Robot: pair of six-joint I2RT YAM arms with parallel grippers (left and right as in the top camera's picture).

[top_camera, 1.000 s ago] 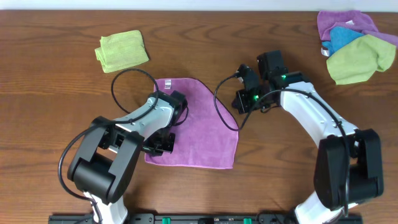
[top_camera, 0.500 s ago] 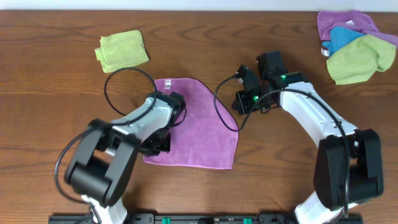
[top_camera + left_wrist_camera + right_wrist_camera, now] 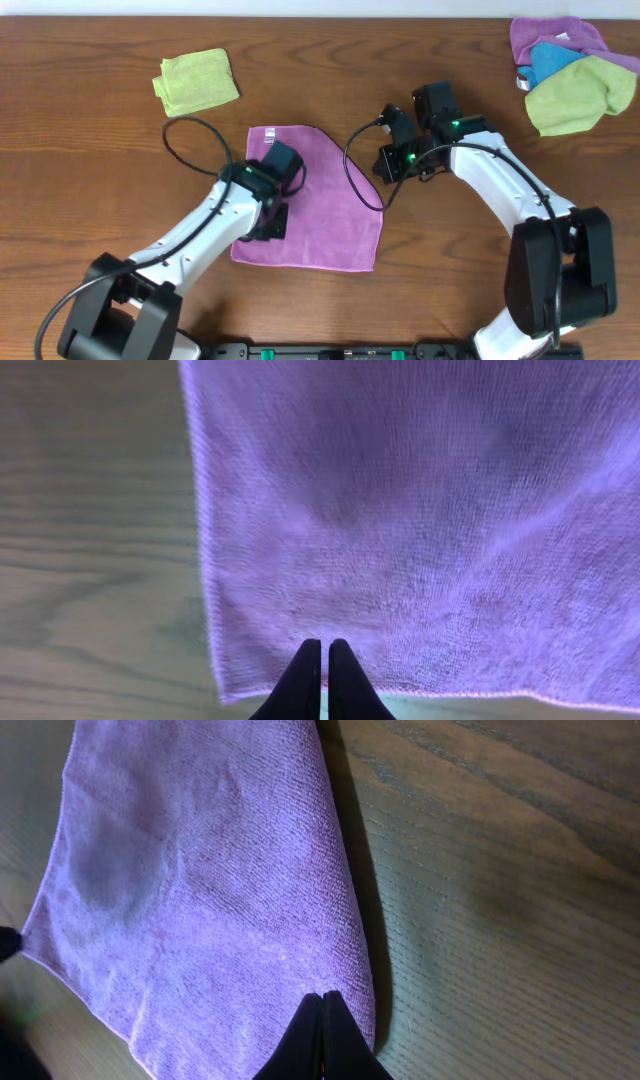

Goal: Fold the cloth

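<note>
A purple cloth (image 3: 325, 215) lies spread flat on the wooden table. My left gripper (image 3: 268, 220) hovers over the cloth's left part. In the left wrist view its fingers (image 3: 322, 650) are pressed together, just inside the cloth's near edge (image 3: 420, 510), with nothing between them. My right gripper (image 3: 388, 165) is at the cloth's upper right side. In the right wrist view its gripper (image 3: 322, 998) is shut, over the cloth (image 3: 200, 870) close to its right edge.
A folded green cloth (image 3: 196, 80) lies at the back left. A pile of purple, blue and green cloths (image 3: 570, 70) sits at the back right corner. Black cables loop from both arms over the table beside the purple cloth.
My left arm has swung, and its gripper has shifted a little right and up over the cloth's left part. The right arm and the cloth have not moved.
</note>
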